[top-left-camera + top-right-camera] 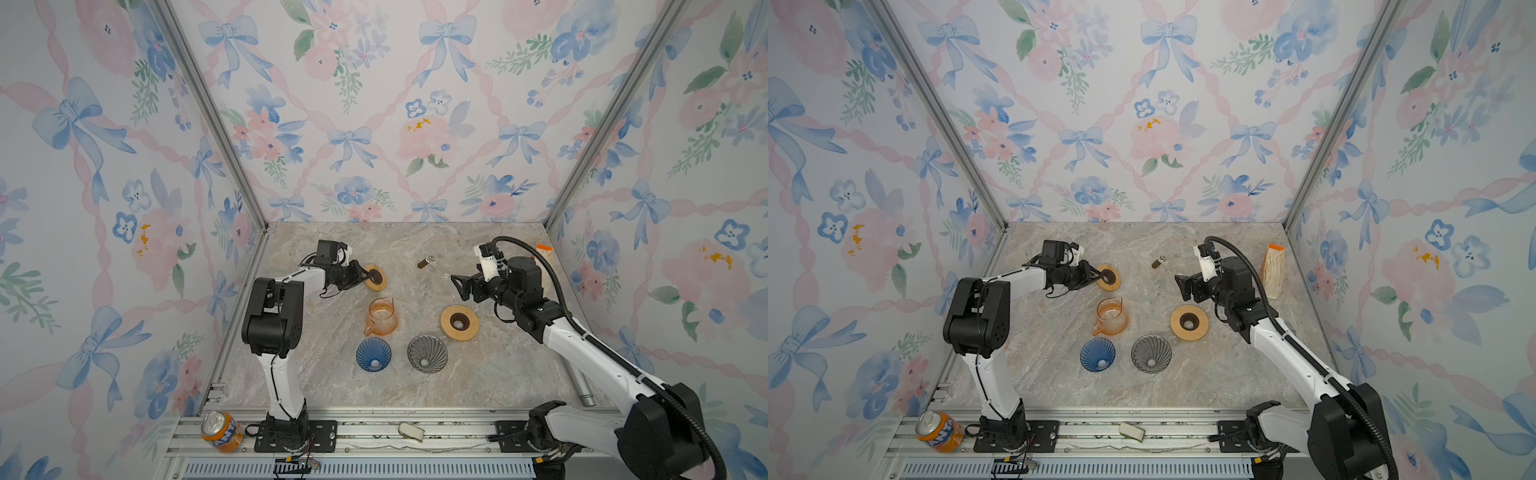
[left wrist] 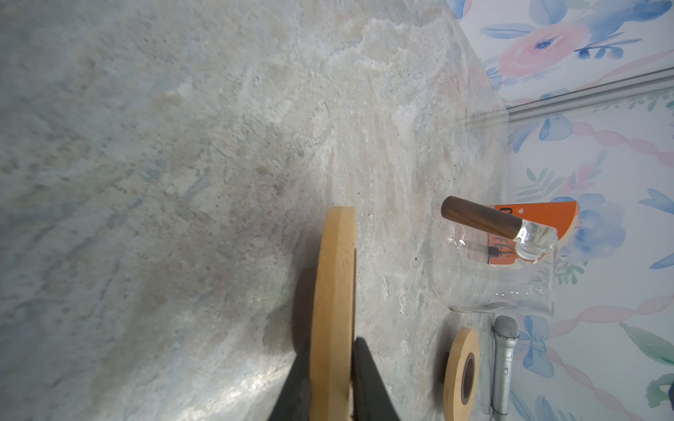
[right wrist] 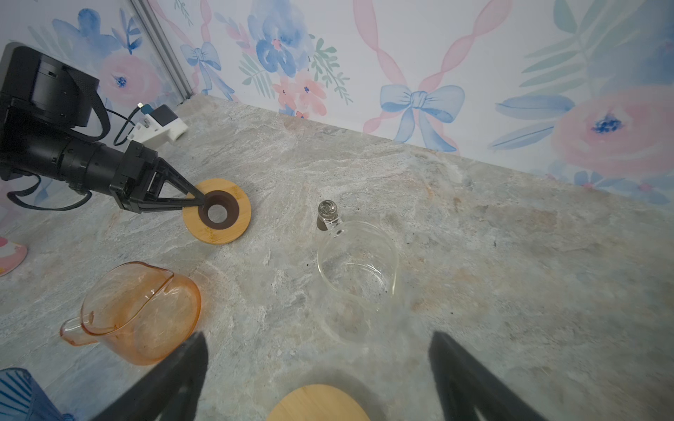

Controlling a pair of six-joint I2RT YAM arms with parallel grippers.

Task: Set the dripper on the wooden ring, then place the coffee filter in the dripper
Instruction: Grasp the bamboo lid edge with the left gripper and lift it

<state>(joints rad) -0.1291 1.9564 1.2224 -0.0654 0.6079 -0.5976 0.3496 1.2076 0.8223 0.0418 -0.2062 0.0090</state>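
Observation:
A coffee filter pack [image 1: 1273, 270] with an orange top leans on the right wall, apart from both grippers. A blue dripper [image 1: 373, 354] and a grey dripper [image 1: 427, 353] stand mouth-up near the table's front. My left gripper [image 1: 368, 275] [image 2: 330, 342] is shut on the near edge of a wooden ring [image 1: 379, 278] [image 2: 333, 277], one finger on each flat face. In the right wrist view the left gripper [image 3: 198, 202] meets the ring [image 3: 226, 229] at its dark inner collar. My right gripper [image 1: 457, 286] [image 3: 317, 339] hangs open and holds nothing.
An orange glass carafe [image 1: 381, 316] stands mid-table and a clear glass jug [image 3: 357, 262] with a wooden handle behind it. A second wooden ring [image 1: 459, 323] lies under the right gripper. A silver microphone [image 1: 582, 386] lies front right. A soda can [image 1: 221, 430] sits on the front rail.

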